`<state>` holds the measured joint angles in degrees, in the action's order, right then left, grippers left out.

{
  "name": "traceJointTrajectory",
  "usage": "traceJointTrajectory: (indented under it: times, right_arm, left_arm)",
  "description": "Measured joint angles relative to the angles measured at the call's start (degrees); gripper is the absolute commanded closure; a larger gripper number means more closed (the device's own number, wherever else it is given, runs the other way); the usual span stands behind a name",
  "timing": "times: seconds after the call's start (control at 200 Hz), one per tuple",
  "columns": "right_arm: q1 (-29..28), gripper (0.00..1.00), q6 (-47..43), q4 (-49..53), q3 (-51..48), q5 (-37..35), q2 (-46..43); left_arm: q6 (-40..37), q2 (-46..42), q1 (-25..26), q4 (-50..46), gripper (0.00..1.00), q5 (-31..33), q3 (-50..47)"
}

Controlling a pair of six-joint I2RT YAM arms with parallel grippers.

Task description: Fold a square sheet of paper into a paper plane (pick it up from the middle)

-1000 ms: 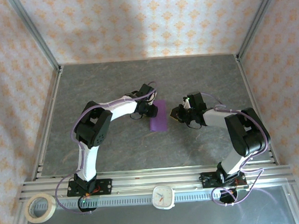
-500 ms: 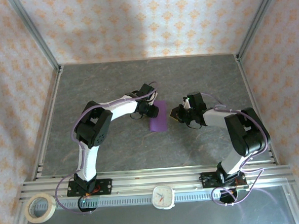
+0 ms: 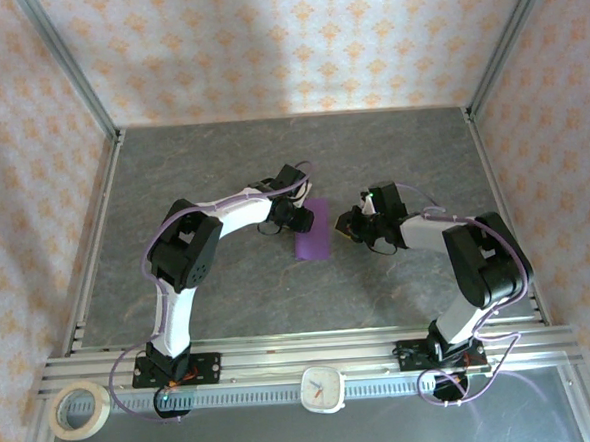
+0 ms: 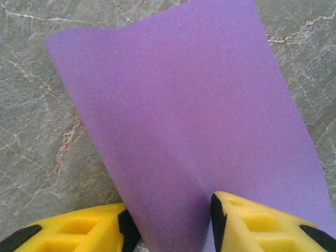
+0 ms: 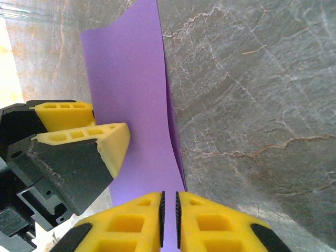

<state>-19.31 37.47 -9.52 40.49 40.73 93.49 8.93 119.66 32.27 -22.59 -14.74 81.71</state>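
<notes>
Purple sheet of paper (image 3: pixel 312 232), folded narrow. You had it held at the middle of the grey table (image 3: pixel 229 285), in your left gripper. In the top view its long axis ran from far-right to near-left.

Left gripper (image 3: pixel 299 217): jaws a little apart, with the bowed fold pinched between the yellow fingers (image 4: pixel 262 226).

Right gripper (image 3: pixel 347 228): jaws almost together, empty, just to the right of the sheet.

Clock (image 3: pixel 322 388) on the front rail: face too small to read.

Roll of tape (image 3: pixel 79 410): at your near-left corner.

No text, label or number is legible anywhere.
</notes>
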Motion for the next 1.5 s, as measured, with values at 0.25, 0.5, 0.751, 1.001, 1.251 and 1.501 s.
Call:
traceJointTrajectory:
  times: [0.25,0.5,0.751,1.001,1.251,1.501]
  right_arm:
    - [-0.2,0.86,0.2,-0.1,0.0,0.0,0.4]
    - [-1.1,0.95,2.0,-2.6,1.5,0.3,2.9]
    - [-2.6,0.98,4.1,-5.5,5.5,1.4,7.5]
    - [-3.2,0.98,5.2,-7.3,8.4,2.9,11.0]
    - [-4.1,0.99,4.5,-5.8,9.0,2.4,14.7]
    - [-4.2,1.0,1.2,-2.5,10.6,1.2,14.9]
  left_arm:
    - [0.2,0.0,0.0,0.0,0.52,0.0,0.0]
    - [0.2,0.0,0.0,0.0,0.52,0.0,0.0]
    - [0.2,0.0,0.0,0.0,0.52,0.0,0.0]
    - [0.2,0.0,0.0,0.0,0.52,0.0,0.0]
    - [0.2,0.0,0.0,0.0,0.52,0.0,0.0]
    - [0.6,-0.2,0.0,0.0,0.5,-0.4,0.0]
